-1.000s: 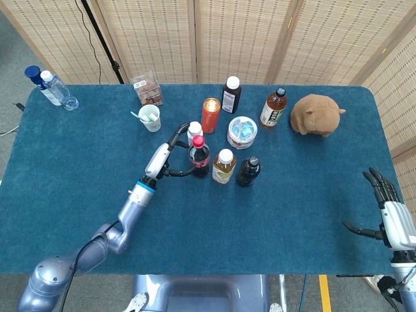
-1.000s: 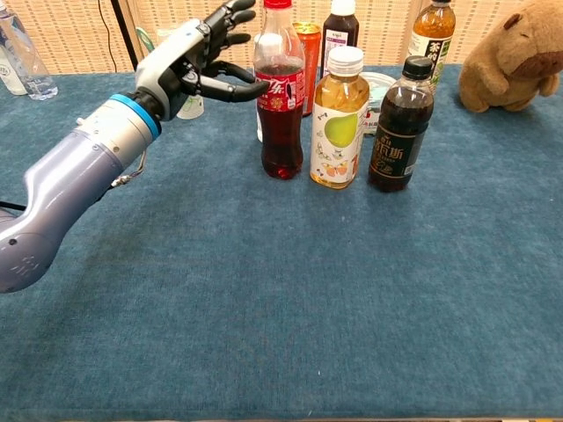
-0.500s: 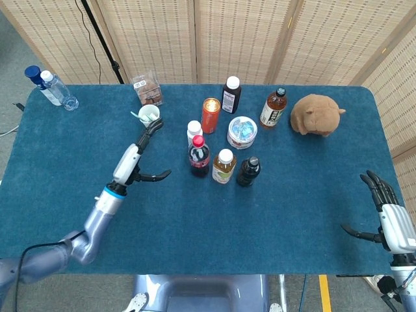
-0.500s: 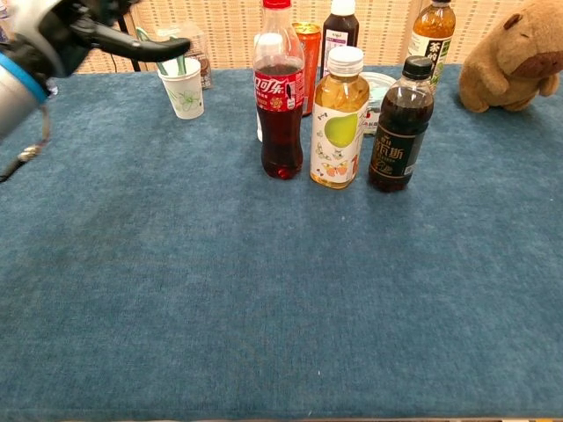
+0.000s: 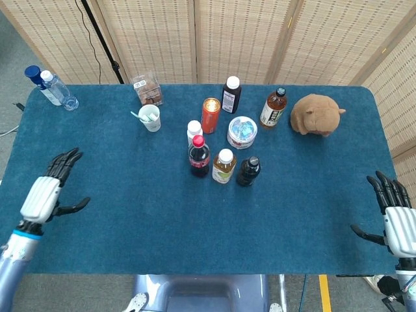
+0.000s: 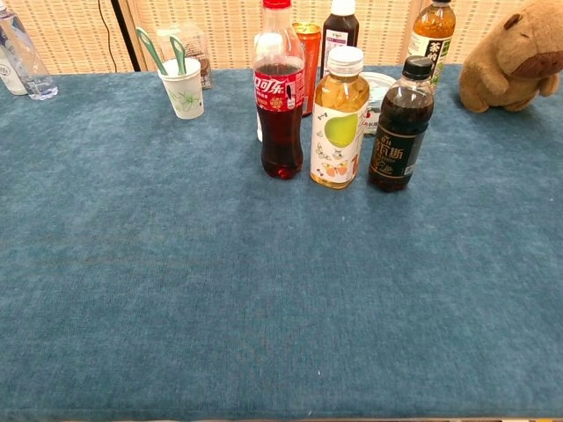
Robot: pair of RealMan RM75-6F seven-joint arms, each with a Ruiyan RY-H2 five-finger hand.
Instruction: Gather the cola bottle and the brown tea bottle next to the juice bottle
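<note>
At mid-table, cola bottle (image 6: 280,97), juice bottle (image 6: 339,119) and brown tea bottle (image 6: 399,125) stand grouped, so I hold my left robot hand (image 5: 51,190) and right robot hand (image 5: 394,220) wide, empty, well apart.

Looks like a staged robot test area, not a home or shop: one table under a blue cloth (image 5: 97,149), boxed in by woven folding screens (image 5: 240,36), a black stand leg and cable (image 5: 97,36) against them, bare grey floor (image 5: 10,58) beyond, and assorted props like a plush capybara (image 5: 316,114).
</note>
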